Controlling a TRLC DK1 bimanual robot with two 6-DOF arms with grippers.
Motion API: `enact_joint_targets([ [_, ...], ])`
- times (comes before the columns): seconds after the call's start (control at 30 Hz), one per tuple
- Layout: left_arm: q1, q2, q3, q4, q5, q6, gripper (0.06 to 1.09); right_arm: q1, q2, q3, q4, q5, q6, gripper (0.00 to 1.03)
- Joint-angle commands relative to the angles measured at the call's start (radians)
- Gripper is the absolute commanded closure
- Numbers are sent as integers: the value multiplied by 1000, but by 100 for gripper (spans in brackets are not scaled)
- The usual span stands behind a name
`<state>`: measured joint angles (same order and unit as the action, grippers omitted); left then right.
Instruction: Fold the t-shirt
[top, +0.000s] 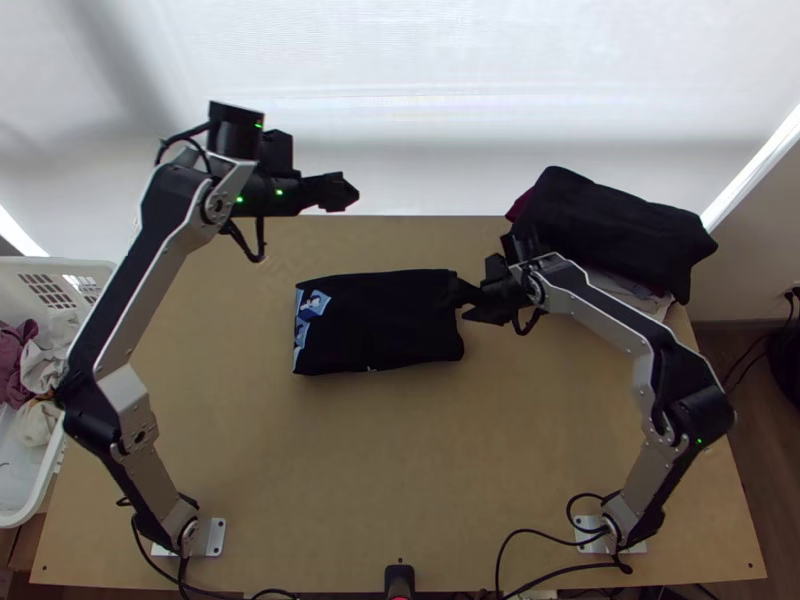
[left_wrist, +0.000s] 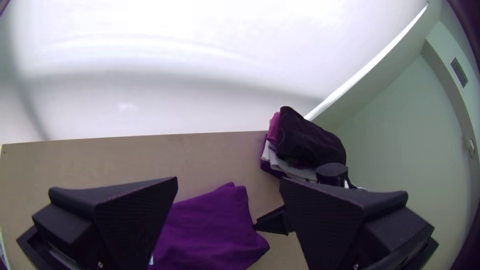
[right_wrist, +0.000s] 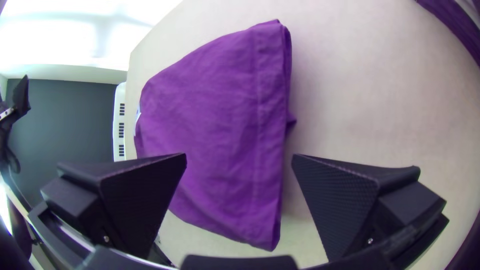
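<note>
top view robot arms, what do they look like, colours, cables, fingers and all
The left arm and right arm match: silver-grey links joined by bulky black joints. Black cables loop near their bases, and small green lights dot both. Each gripper has two wide, flat black fingers, wedge-shaped, with finely textured inner faces.

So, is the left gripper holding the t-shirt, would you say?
No, the left gripper has its fingers apart, clear of the folded t-shirt.

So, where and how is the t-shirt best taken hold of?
I would pinch the t-shirt by its short edge nearest the right gripper, coming from that side: it lies folded into a rectangle, and that edge faces the open gripper.
</note>
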<state>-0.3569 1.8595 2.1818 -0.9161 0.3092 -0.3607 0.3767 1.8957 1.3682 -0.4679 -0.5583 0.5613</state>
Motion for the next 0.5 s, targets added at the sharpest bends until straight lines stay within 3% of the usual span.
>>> enact_joint_targets([
  [0.0,10,-40,10,-33,-5,28,10,-7,65,54,12,-6,-23,4],
  [0.47,116,-174,13,-106,-10,86,10,10,247,143,46,-6,-21,4],
])
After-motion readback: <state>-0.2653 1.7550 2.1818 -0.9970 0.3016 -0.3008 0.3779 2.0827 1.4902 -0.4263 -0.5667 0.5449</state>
